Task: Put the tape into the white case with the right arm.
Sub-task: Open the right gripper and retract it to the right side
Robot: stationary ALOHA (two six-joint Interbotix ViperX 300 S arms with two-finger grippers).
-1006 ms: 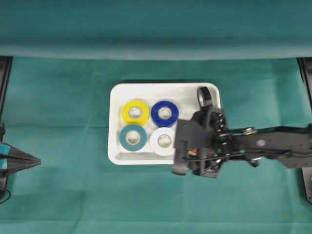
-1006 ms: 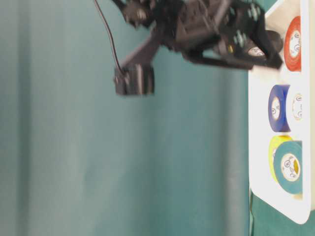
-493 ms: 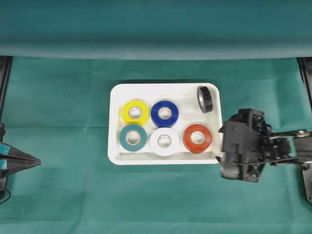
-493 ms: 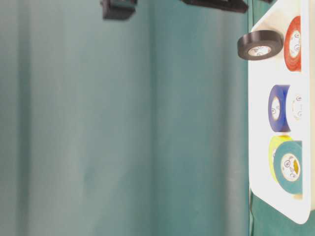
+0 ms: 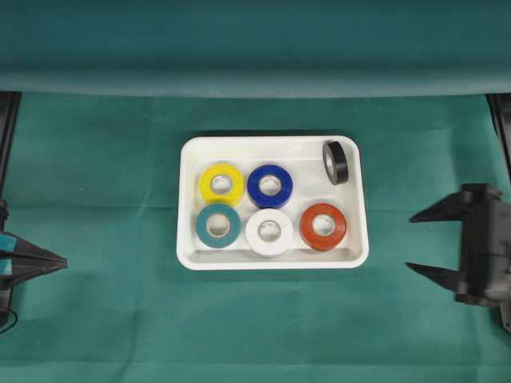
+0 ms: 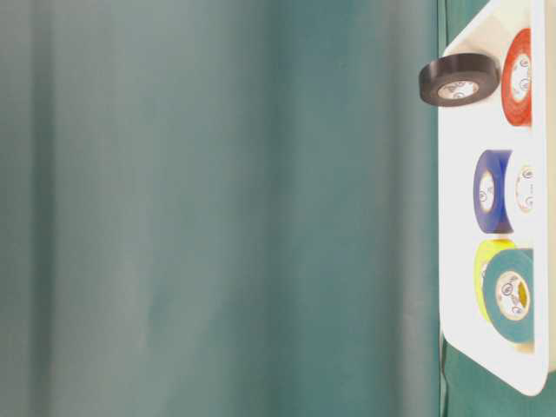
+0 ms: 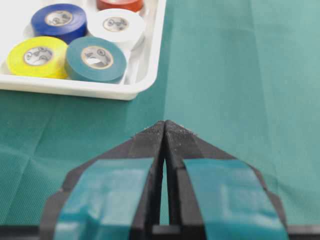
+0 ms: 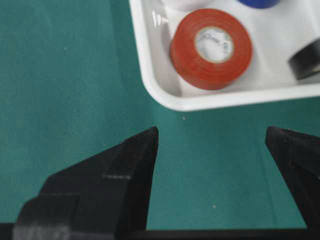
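Change: right gripper (image 5: 423, 242) has pulled back from over the case (image 5: 188, 199) to the table's right side, well clear of the rim; it covered the case's right half a second ago.
Red tape (image 5: 322, 227): now uncovered, lying flat in the case's lower-right corner.
Black tape (image 5: 335, 162): on edge in the case's upper-right corner, unmoved.
Other rolls in case: yellow (image 5: 221, 184), blue (image 5: 270, 186), teal (image 5: 218, 225), white (image 5: 269, 231), all flat, left of the red one.
Right gripper state: jaws spread wide, nothing between them.
Left gripper (image 7: 164, 131): tips pressed together, empty, parked left of the case.
Task reading: no roll left outside the case; the job looks finished.
Writing: small printed marks on the roll cores, too small to read; no brand legible.
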